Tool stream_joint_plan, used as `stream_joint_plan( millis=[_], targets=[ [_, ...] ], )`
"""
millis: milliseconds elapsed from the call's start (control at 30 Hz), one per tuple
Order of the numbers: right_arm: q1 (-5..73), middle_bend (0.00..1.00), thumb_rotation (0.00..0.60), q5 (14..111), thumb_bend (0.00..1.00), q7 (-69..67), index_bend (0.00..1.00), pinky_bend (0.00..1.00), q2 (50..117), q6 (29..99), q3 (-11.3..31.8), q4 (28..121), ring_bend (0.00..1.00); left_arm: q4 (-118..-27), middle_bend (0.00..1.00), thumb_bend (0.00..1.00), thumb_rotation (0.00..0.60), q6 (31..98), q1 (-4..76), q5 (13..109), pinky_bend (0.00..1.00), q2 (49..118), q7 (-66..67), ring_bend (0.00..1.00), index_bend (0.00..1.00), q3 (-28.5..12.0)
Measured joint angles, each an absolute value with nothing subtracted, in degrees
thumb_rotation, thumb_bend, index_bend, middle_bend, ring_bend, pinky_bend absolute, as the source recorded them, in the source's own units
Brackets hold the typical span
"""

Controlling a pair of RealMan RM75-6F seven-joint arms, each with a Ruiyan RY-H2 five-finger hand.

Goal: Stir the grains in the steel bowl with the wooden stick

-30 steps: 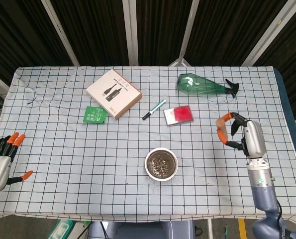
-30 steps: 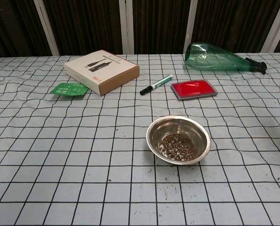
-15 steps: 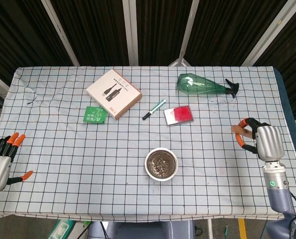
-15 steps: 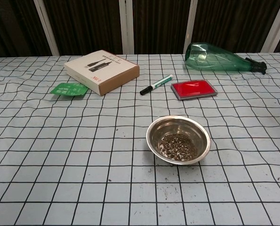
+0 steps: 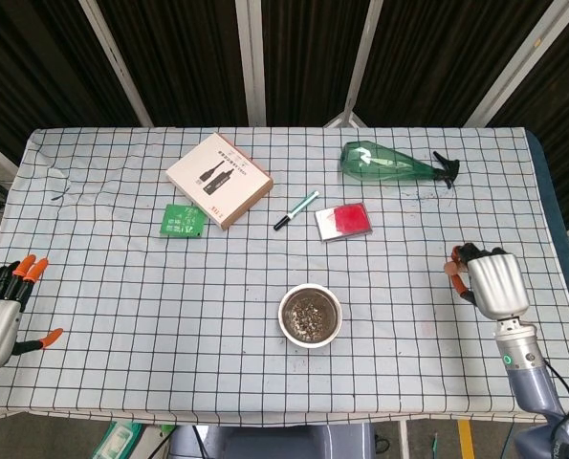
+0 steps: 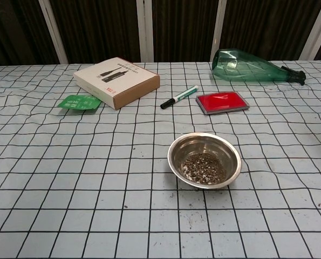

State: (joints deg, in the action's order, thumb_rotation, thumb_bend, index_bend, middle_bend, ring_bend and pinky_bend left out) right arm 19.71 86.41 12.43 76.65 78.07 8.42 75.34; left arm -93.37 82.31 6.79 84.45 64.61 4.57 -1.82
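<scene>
Two hands are in my head view, and only the right hand (image 5: 486,284) has moved. A second ago it stood higher with its fingers (image 5: 463,256) wrapped round the wooden stick (image 5: 450,269) and the palm side toward me; half a second ago it had swung out to the right. Now it sits lower and turned so I mostly see its back, the fingers curled inward at its top-left edge. A small tan nub shows just at their tips, which I take for the end of the stick, so I judge the hand holds it, though most of the stick is hidden behind the hand.

Left of those fingers and a little nearer me sits the steel bowl (image 5: 310,316), well apart from them, the grains (image 6: 204,167) lying in its bottom. Nothing reaches into it in the chest view. So the stick has gone away from the bowl, not toward it, and I judge the stirring is over or paused.

Farther out, beyond the bowl, the red pad (image 5: 343,221) and green bottle (image 5: 389,163) lie on the checked surface (image 5: 150,287). My left hand (image 5: 2,316) rests at the far left edge, fingers spread, holding nothing, unchanged.
</scene>
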Motion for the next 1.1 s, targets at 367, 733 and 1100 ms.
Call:
stream_joint_plan(
  millis=[367,733,1100],
  targets=[
    [19.65,0.65,0.6,84.92,0.49,11.66,0.8,0.63,76.99,76.14,7.36,79.98,0.69,-93.74,0.0,0.07,0.6,81.99,6.82,84.33,0.0,64.35,3.97,0.0,0.0,-1.77],
    [18.96,0.35,0.6,87.48,0.49,12.29,0.25,0.34,75.27,78.04,5.98,86.3,0.34,-93.86,0.0,0.07,0.6,82.11,6.77,84.54,0.0,64.27,3.74,0.0,0.0,-1.7],
    [18.0,0.24,0.6,88.51,0.47,17.38,0.07,0.19,72.51,77.74,4.1,92.34,0.23,-93.72,0.0,0.07,0.6,82.31,6.67,84.9,0.0,64.17,3.43,0.0,0.0,-1.58]
  ],
)
